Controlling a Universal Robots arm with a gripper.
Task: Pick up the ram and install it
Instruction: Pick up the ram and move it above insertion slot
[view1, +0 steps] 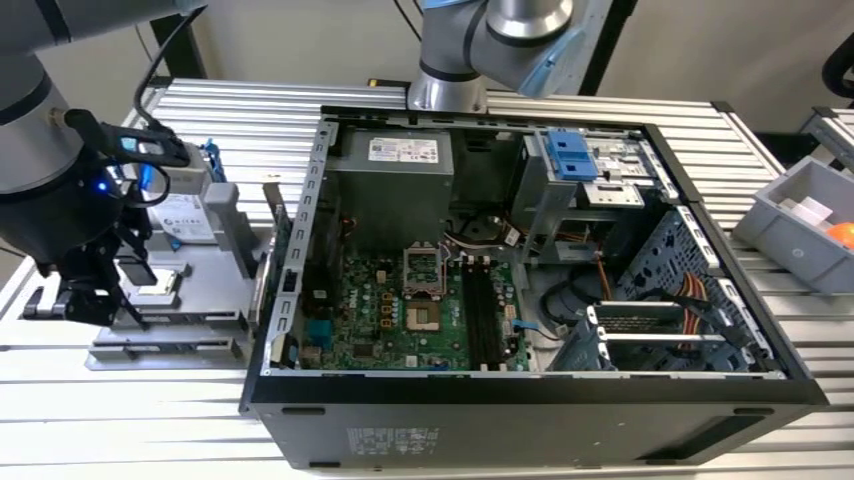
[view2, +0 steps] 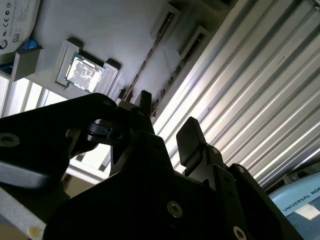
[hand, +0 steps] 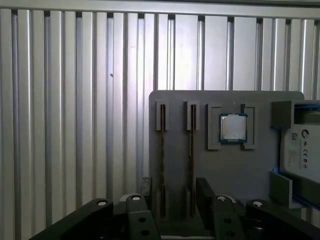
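Your gripper (hand: 175, 190) hangs above the parts holder with its jaws spread wide and nothing between them; the fingers (hand: 205, 192) are clear of every part. So you're in the approach for the pick-up, by my reading, and nothing is grasped yet.

Right below, the ram (hand: 161, 160) stands on edge as a thin dark stick in a slot of the grey fixture plate (hand: 225, 175), with a second stick (hand: 190, 160) in the neighbouring slot. In the first wrist view the jaws span both, and I can't tell which one you're lined up on. The grasp calls for centring on a single stick, so that a finger drops into the narrow gap between the two.

Just past the sticks sits the small silver chip (hand: 233, 128), and beyond it the hard drive (hand: 301, 150) in its bracket. Keep off both. On the other side the slatted table (hand: 75, 125) gives open room.

Further out, in the exterior view, the computer case (view1: 534, 400) lies open just beside the fixture, and its wall is an edge to lift over. On the motherboard (view1: 387, 310) the black memory slots (view1: 483, 315) wait unfilled, with cables (view1: 574, 300) near them on the exterior view's right. That looks a tight lane.
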